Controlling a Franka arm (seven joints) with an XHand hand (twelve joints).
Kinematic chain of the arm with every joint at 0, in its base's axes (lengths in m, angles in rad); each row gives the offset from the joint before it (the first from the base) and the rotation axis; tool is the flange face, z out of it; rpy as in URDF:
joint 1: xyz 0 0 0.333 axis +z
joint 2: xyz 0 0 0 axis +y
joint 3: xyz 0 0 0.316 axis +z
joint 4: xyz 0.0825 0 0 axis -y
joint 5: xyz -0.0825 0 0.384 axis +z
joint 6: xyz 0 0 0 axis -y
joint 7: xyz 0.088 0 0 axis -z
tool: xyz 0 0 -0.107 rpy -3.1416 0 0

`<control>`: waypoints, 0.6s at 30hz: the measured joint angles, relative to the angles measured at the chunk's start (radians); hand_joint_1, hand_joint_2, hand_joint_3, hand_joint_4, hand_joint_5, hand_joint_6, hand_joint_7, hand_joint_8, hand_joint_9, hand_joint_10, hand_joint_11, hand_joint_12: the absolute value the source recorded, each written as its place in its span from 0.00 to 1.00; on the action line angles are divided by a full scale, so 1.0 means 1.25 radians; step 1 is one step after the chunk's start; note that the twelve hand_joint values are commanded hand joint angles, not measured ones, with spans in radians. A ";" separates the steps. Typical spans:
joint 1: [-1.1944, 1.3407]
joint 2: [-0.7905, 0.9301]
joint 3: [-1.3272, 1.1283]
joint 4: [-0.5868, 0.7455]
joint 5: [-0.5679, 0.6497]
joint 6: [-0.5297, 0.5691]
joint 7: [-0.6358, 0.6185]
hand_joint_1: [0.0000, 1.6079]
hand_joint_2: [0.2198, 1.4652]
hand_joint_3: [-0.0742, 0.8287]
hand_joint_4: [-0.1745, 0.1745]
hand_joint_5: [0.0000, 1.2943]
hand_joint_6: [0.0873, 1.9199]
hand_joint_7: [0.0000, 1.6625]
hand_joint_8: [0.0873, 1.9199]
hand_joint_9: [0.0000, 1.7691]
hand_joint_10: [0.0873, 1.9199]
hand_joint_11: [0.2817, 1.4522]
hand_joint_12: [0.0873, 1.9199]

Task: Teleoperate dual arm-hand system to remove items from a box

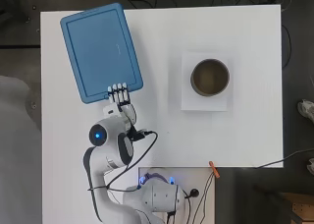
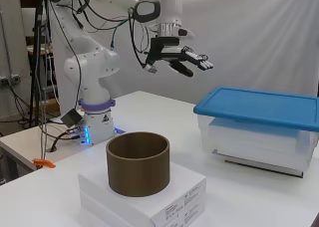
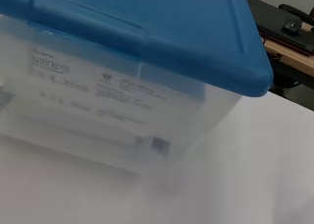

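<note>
Box (image 3: 122, 121) close up in wrist view, lid (image 3: 147, 22) still on. Hand (image 2: 180, 57) above near edge, fingers straight, apart, empty. Nothing removed yet; lid first, likely.

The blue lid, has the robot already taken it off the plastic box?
No. In the side view the blue lid sits closed on the clear box, while the hand hovers above it with fingers straight.

I see the clear plastic box (image 2: 259, 145) standing upright at the table's far left corner, its blue lid (image 1: 100, 51) closed on top.
</note>
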 joint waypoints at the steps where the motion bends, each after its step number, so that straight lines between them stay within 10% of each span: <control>1: -0.003 0.014 0.013 -0.001 -0.018 0.019 0.021 0.20 0.61 0.08 0.47 0.19 0.00 0.18 0.00 0.21 0.00 0.16 0.00; 18: -0.040 0.250 0.150 0.072 -0.235 0.065 0.156 0.28 0.54 0.07 0.43 0.08 0.00 0.02 0.00 0.09 0.00 0.06 0.00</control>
